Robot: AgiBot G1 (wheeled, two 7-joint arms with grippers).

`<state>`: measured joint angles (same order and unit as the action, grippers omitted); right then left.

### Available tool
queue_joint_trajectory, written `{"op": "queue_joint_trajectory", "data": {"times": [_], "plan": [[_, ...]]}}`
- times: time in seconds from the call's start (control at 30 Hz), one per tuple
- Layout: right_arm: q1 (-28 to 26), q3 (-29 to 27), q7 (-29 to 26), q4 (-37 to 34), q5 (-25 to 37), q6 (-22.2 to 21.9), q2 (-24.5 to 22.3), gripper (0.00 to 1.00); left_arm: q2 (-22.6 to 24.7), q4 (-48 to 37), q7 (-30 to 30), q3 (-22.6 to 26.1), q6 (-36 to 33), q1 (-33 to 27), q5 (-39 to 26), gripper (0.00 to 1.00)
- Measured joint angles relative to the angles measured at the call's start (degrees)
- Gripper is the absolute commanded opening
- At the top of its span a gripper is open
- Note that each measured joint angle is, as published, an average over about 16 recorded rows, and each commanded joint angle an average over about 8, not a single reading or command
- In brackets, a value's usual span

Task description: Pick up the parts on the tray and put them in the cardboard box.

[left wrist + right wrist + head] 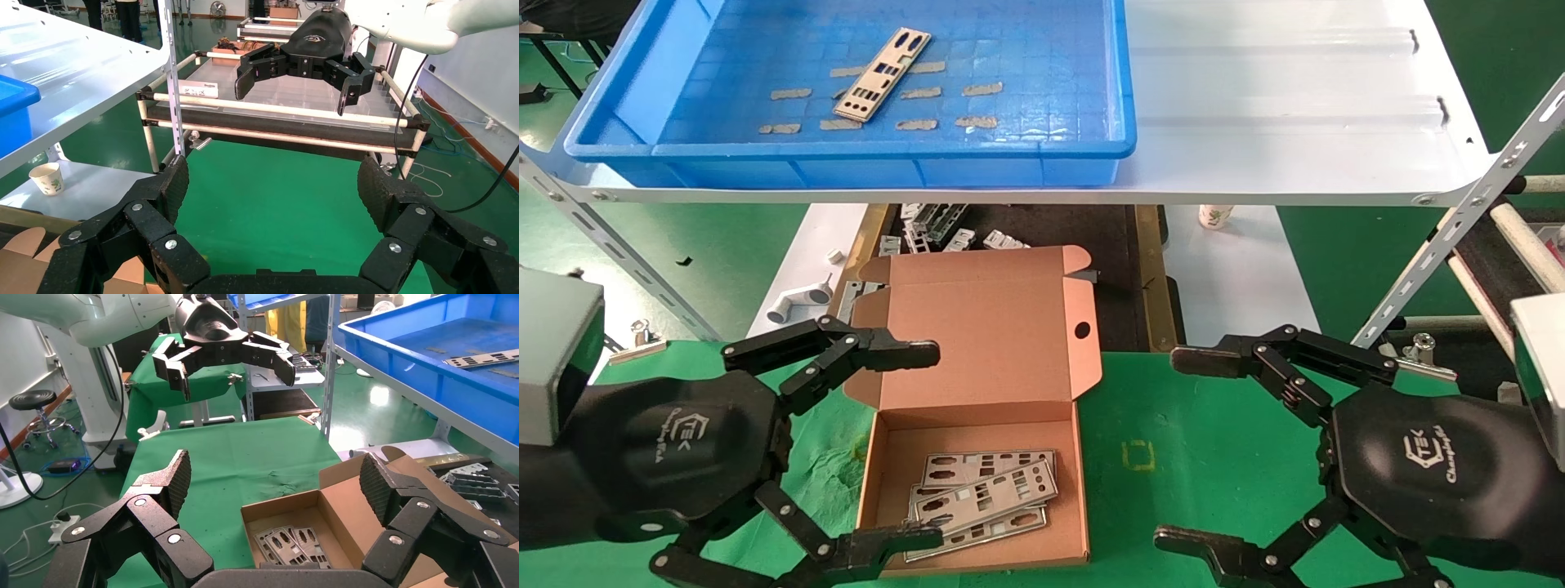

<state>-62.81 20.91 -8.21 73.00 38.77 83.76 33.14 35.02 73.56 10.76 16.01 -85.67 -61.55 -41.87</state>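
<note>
One silver plate [883,74] lies slanted on the floor of the blue tray [846,151], up on the white shelf; it also shows in the right wrist view [483,358]. The cardboard box [977,351] stands open on the green cloth below, with four plates [985,498] stacked inside; the right wrist view shows them too [287,545]. My left gripper [928,445] is open and empty at the box's left side. My right gripper [1185,449] is open and empty to the right of the box. In the left wrist view my left gripper [272,190] holds nothing.
Tan tape scraps [977,122] stick to the tray floor. The white shelf board [1295,122] extends right of the tray on slotted metal legs [1451,237]. Grey folded brackets [944,229] lie under the shelf behind the box. A paper cup [1214,216] stands there too.
</note>
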Motion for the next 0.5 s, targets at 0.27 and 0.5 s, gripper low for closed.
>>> {"op": "queue_joint_trajectory", "data": {"times": [0.27,0.5], "plan": [[0.0,0.0,0.0,0.0,0.0,0.0,0.0,1.0,0.01,0.0,0.0,0.03,0.01,-0.02,-0.03,1.0],[0.0,0.0,0.0,0.0,0.0,0.0,0.0,1.0,0.01,0.0,0.0,0.04,0.01,-0.02,-0.03,1.0]]}}
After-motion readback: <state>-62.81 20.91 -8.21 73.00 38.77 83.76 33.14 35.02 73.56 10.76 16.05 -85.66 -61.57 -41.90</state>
